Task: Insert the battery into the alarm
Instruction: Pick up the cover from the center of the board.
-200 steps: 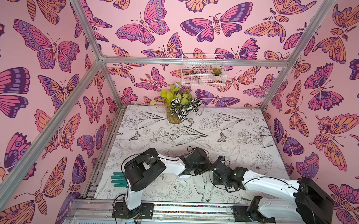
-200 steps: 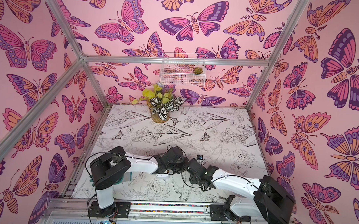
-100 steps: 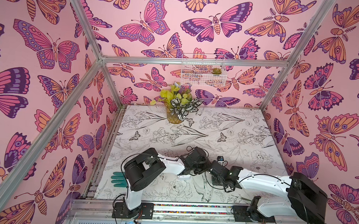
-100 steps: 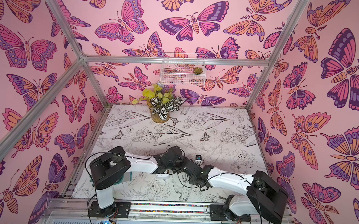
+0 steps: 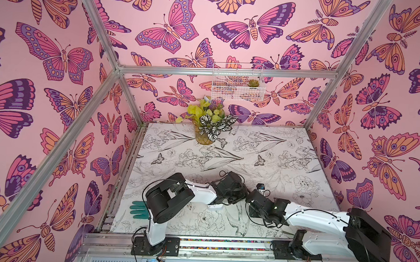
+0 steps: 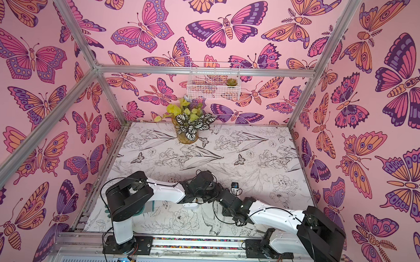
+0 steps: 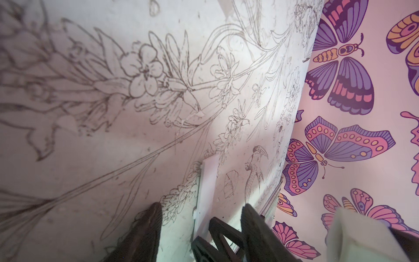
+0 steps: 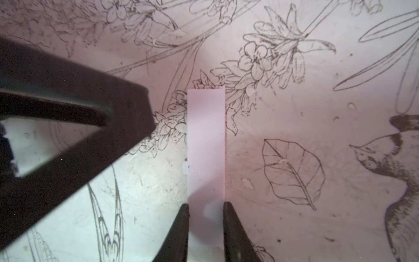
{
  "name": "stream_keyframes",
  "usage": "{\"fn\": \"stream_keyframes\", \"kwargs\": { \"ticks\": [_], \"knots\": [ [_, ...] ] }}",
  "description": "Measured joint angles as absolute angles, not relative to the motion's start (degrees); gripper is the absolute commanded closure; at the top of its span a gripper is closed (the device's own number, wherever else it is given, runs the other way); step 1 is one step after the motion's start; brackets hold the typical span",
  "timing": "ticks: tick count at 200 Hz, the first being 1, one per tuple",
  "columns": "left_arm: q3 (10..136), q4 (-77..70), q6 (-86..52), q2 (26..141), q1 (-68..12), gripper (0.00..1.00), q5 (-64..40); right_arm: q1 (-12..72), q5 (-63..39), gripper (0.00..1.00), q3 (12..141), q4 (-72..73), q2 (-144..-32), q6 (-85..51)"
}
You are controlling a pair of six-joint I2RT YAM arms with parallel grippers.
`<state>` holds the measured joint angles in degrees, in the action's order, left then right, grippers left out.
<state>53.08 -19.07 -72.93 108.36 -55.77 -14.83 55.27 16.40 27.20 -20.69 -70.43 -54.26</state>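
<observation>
Right hand (image 8: 206,204) clenched on white strip (image 8: 206,136) lying on counter (image 8: 294,108).
Left hand (image 7: 201,205) released, fingers spread astride the strip; right arm's wrist camera sits just beyond both hands.

Robot lab cell: aluminium frame (image 5: 228,72), butterfly-print walls (image 5: 48,80).

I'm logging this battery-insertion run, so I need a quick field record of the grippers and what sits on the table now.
right gripper: shut on white plastic strip
white plastic strip: flat, small tab on one long edge; lifted or resting, unclear
left gripper: open, holding nothing, close beside the right gripper
alarm: not clearly identifiable
battery: not visible
elsewhere: teal glove near left arm's base; potted plant at back of table
</observation>
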Motion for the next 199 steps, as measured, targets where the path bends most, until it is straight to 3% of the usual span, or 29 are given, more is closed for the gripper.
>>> {"fn": "stream_keyframes", "kwargs": {
  "ticks": [199],
  "knots": [
    [56.62,-22.20,-73.10,113.58,-57.43,0.61,-17.17,55.27,12.91,0.75,19.99,-13.96,-61.41,-57.08]
  ]
}}
